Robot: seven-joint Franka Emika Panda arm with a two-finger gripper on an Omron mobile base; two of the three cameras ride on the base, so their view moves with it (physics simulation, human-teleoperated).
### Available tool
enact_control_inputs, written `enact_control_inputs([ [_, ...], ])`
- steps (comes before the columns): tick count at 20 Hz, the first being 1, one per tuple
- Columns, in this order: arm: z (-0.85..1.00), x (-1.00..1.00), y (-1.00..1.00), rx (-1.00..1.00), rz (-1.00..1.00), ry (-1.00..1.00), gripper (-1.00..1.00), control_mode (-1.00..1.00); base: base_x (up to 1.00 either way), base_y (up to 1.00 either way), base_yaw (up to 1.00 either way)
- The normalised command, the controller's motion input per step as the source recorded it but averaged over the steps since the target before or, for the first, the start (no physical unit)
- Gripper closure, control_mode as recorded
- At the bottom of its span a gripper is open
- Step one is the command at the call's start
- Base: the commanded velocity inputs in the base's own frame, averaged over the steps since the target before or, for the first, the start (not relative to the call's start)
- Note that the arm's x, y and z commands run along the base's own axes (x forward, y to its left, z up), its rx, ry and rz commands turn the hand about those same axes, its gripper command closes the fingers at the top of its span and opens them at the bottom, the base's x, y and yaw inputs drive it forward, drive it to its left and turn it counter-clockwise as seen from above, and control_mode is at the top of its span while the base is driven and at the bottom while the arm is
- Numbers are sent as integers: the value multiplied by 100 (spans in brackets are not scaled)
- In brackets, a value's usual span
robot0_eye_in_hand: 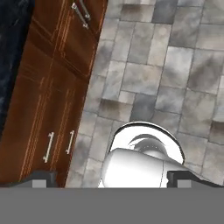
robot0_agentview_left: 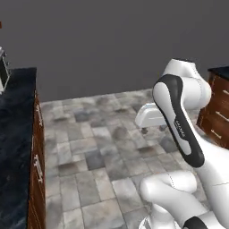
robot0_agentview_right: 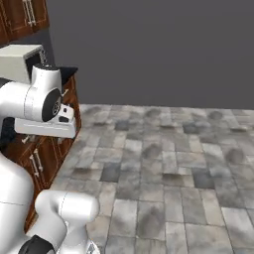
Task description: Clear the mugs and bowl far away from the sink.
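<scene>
Two bar handles (robot0_eye_in_hand: 59, 146) on one wooden cabinet (robot0_eye_in_hand: 48, 100), tool (robot0_eye_in_hand: 111, 179) agape.

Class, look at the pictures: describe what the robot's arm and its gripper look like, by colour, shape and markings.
The glossy white arm has rounded, tubular links, with a long black band bearing small pale lettering and dark joints. The gripper shows two small dark grey, blocky fingertips, set far apart.

Counts: one robot arm (robot0_agentview_left: 179, 120), white with dark joints. Two dark-topped benches, one at left (robot0_agentview_left: 15, 147), one at far right (robot0_agentview_left: 220, 71). One microwave (robot0_agentview_right: 20, 62). Four metal cabinet handles (robot0_eye_in_hand: 49, 146) in the hand view. One tiled floor (robot0_agentview_right: 173, 163).
</scene>
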Motion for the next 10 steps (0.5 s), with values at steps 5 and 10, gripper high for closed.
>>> enact_control_inputs([
  [5, 0, 0, 0, 0, 0, 0, -100, 100, 0, 0, -100],
  [10, 0, 0, 0, 0, 0, 0, -100, 100, 0, -15, -95],
])
